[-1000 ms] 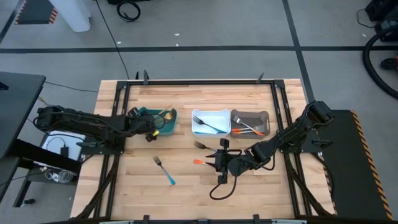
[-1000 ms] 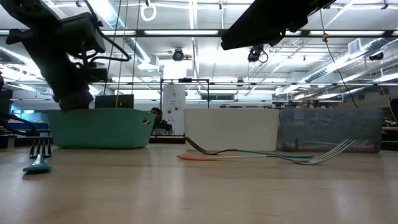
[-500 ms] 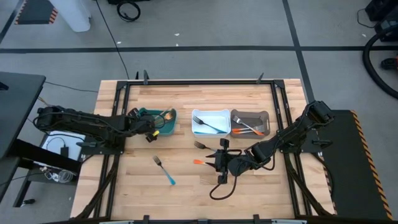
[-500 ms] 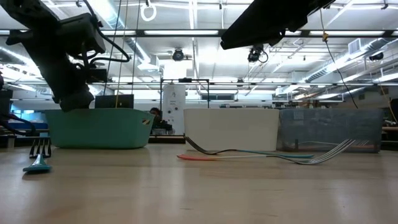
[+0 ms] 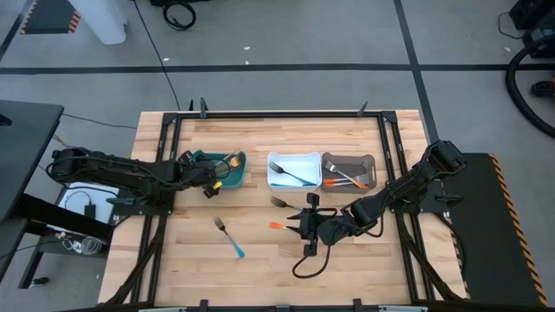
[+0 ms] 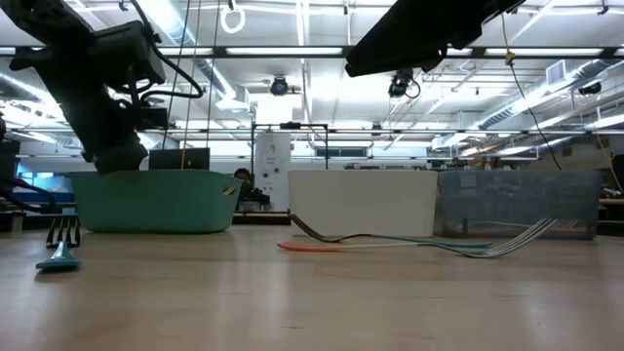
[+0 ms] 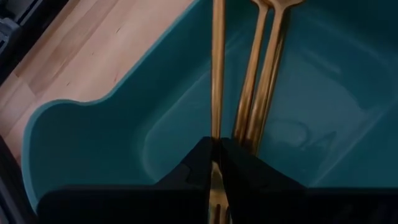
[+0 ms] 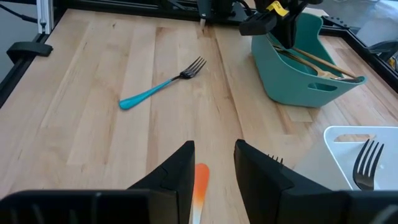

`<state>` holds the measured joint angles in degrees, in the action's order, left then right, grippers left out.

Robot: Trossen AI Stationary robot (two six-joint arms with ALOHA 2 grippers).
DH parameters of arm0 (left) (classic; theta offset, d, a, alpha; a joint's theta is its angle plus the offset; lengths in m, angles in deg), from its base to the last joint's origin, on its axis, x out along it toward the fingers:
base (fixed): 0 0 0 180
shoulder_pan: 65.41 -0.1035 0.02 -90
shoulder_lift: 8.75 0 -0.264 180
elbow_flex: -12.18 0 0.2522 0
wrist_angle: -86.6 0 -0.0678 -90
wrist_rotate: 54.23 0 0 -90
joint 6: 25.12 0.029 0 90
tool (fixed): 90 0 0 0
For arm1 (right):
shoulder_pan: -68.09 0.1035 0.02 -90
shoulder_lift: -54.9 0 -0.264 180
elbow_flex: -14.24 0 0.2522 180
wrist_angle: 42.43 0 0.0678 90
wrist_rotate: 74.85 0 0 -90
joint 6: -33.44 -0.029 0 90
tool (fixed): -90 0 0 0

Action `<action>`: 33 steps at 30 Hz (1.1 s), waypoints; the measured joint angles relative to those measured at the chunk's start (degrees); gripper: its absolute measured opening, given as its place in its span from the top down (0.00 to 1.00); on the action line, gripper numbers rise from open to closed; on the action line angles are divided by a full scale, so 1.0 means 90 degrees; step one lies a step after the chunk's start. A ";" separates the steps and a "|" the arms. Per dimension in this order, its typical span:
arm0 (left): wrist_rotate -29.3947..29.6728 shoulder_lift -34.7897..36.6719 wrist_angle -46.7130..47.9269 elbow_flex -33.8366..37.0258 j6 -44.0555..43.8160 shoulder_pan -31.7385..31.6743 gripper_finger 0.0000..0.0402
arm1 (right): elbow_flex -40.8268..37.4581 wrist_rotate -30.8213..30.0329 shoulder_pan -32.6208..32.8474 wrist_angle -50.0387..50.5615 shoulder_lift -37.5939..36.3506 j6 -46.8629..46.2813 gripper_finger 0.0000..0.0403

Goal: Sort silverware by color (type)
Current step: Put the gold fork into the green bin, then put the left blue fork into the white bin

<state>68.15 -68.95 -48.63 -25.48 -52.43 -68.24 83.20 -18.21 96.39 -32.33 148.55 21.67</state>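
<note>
My left gripper (image 7: 216, 144) is shut on a gold utensil (image 7: 217, 68) over the near left part of the teal bin (image 5: 199, 157). Two more gold utensils (image 7: 261, 74) lie inside that bin. My right gripper (image 8: 212, 146) is open at the table's middle. Its fingers stand on either side of the orange-handled fork (image 8: 200, 180), which lies flat on the wood without touching them. A blue-handled fork (image 5: 230, 237) lies flat near the table's middle left. Another fork's head (image 5: 277, 202) shows beside the right gripper (image 5: 301, 225). My left gripper pinches the gold utensil's handle (image 7: 217, 124) between its two fingers. The fingers lie along the handle, which runs on ahead of them into the teal bin. Whether its far end rests on the bin's floor cannot be told.
A white bin (image 5: 271, 170) holding a fork and a grey bin (image 5: 371, 161) holding orange-handled forks stand in a row to the right of the teal bin. Black frame rails run along the table's edges. Bare wood lies toward the near edge.
</note>
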 joint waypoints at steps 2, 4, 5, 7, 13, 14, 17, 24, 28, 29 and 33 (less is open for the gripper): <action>0.0000 -0.0002 -0.0024 0.0000 -0.0061 0.0000 0.89 | 0.0000 0.0000 0.0000 0.0000 0.0000 0.0000 0.70; 0.0000 -0.0002 -0.0132 0.0000 0.0050 0.0005 0.87 | 0.0000 0.0000 0.0000 0.0002 0.0000 0.0000 0.70; 0.0000 -0.0002 -0.0188 0.0000 0.0097 0.0005 0.86 | 0.0000 0.0000 0.0000 0.0000 0.0000 0.0000 0.70; -0.0002 -0.0002 -0.0237 -0.0002 0.0088 0.0005 0.85 | 0.0000 0.0000 0.0000 -0.0021 0.0000 -0.0001 0.70; -0.0002 -0.0002 -0.0433 -0.0002 0.0137 0.0005 0.85 | 0.0000 0.0000 0.0000 -0.0072 0.0000 0.0142 0.70; -0.0002 -0.0002 -0.0450 -0.0002 0.0129 0.0005 0.85 | 0.0000 0.0000 0.0000 -0.0071 0.0000 0.0147 0.70; -0.0003 -0.0002 -0.0558 -0.0002 0.0105 0.0007 0.85 | 0.0000 0.0000 0.0000 -0.0070 0.0000 0.0154 0.70; -0.0439 -0.0005 -0.1131 -0.0005 -0.1303 0.0007 0.85 | 0.0000 0.0000 -0.0005 -0.0115 -0.0001 0.0302 0.70; -0.0634 -0.0005 -0.1549 -0.0007 -0.1584 0.0007 0.85 | 0.0000 0.0000 -0.0005 -0.0187 -0.0002 0.0426 0.70; -0.0635 -0.0005 -0.1619 -0.0007 -0.1508 0.0007 0.85 | 0.0000 0.0000 -0.0005 -0.0194 -0.0001 0.0454 0.70; -0.0639 -0.0005 -0.1733 -0.0007 -0.1356 0.0007 0.85 | 0.0000 -0.0003 -0.0008 -0.0192 -0.0002 0.0577 0.70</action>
<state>62.40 -69.00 -64.22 -25.54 -64.64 -68.18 83.20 -18.24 96.31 -34.06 148.53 26.86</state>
